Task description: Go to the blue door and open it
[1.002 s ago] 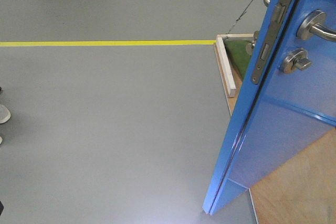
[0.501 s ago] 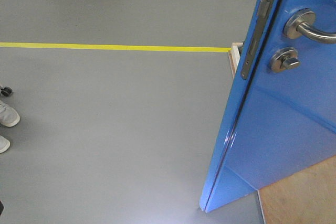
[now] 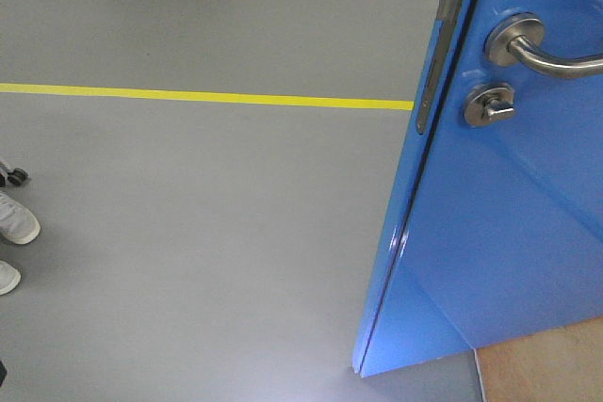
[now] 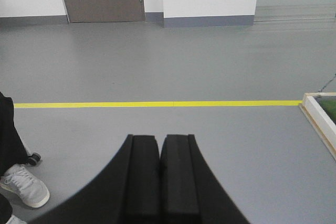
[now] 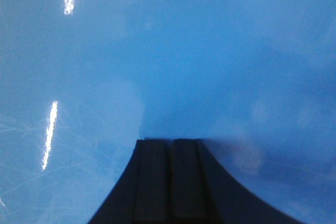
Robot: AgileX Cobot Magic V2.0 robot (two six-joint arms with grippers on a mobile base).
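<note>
In the right wrist view the black right gripper (image 5: 170, 145) sits at the bottom centre with its two pads pressed together on nothing, the tips right up against the tall glossy bright-blue door panel (image 5: 199, 51), which fills that whole frame; actual contact cannot be confirmed, though a soft shadow lies just ahead of the tips. The black left gripper (image 4: 159, 142), at the bottom centre of its own view, is likewise closed and empty, pointing out over bare floor.

In the front view the door fills the right side of the frame and stands ajar, its free edge with the silver metal latch plate (image 3: 431, 72) turned toward the camera. The silver lever handle (image 3: 542, 54) and the round thumb-turn lock (image 3: 490, 105) sit at the upper right. So the approach looks finished and the door is judged already partly open; what remains is swinging it wider, probably by pushing on its face.

The door's bottom corner comes down at the lower centre-right, next to a strip of pale wooden board (image 3: 542, 364) at the lower right. Left of the edge, smooth grey floor (image 3: 207, 233) lies open. White sneakers (image 3: 14, 223) at the far left edge mark a bystander. Farther off, a yellow tape line (image 3: 207, 96) crosses the floor, and a white wooden frame (image 4: 320, 116) appears at the right edge of the left wrist view.
</note>
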